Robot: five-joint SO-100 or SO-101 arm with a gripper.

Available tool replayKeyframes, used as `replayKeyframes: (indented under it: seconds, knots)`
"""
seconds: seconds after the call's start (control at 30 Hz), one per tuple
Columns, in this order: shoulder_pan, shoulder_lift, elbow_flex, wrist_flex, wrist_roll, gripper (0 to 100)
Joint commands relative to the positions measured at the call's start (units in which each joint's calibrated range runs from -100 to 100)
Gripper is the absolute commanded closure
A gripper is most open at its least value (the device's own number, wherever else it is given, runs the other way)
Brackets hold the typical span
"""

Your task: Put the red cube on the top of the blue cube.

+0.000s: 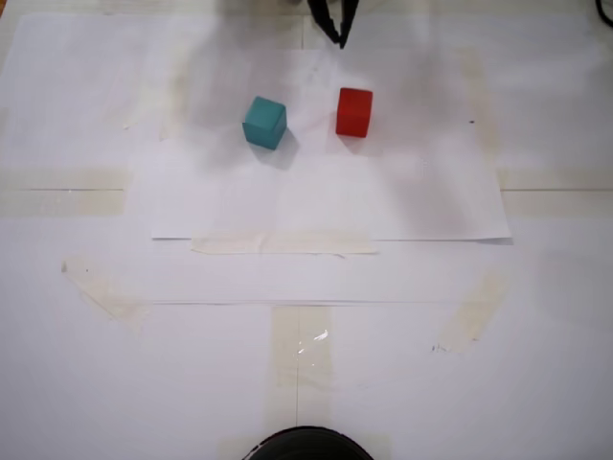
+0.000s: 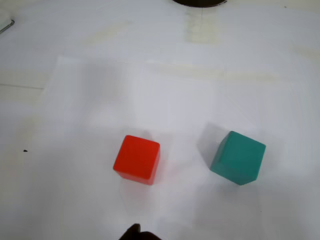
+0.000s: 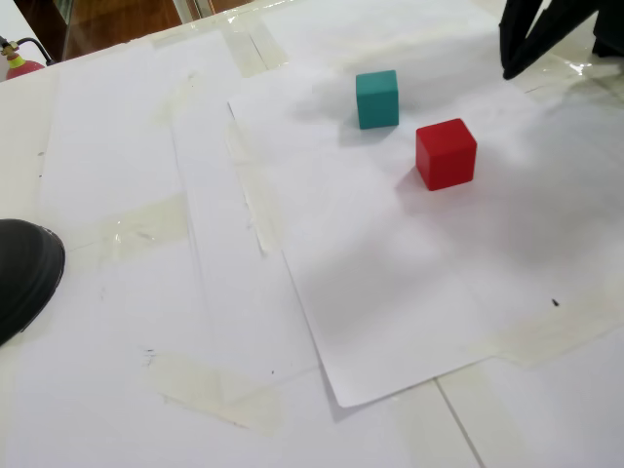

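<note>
The red cube [image 1: 353,112] rests on a white paper sheet, also seen in the wrist view [image 2: 137,159] and the other fixed view [image 3: 446,153]. The blue cube [image 1: 264,122], teal in colour, rests a short gap beside it, turned slightly [image 2: 238,157] [image 3: 377,98]. My black gripper [image 1: 340,40] hangs at the far edge of the table, behind the red cube and apart from it [image 3: 509,70]. Its fingertips meet in a point and hold nothing. In the wrist view only a dark fingertip [image 2: 136,233] shows at the bottom edge.
White paper sheets [image 1: 326,206] taped down with beige tape [image 1: 283,243] cover the table. A dark round object [image 1: 306,445] sits at the near table edge, also seen at the left in the other fixed view [image 3: 24,273].
</note>
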Motion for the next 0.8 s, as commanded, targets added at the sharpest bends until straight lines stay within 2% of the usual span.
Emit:
replayKeyframes:
  seconds: [0.0, 0.2, 0.37, 0.77]
  knots:
    - [-1.79, -0.64, -1.69, -1.06, -0.88, 100]
    - [-2.62, -0.64, -2.24, -0.16, -3.13, 100]
    - [-6.93, -0.64, -9.86, 7.26, -7.72, 100]
    - [-9.89, 3.57, -22.94, 12.31, -8.99, 100]
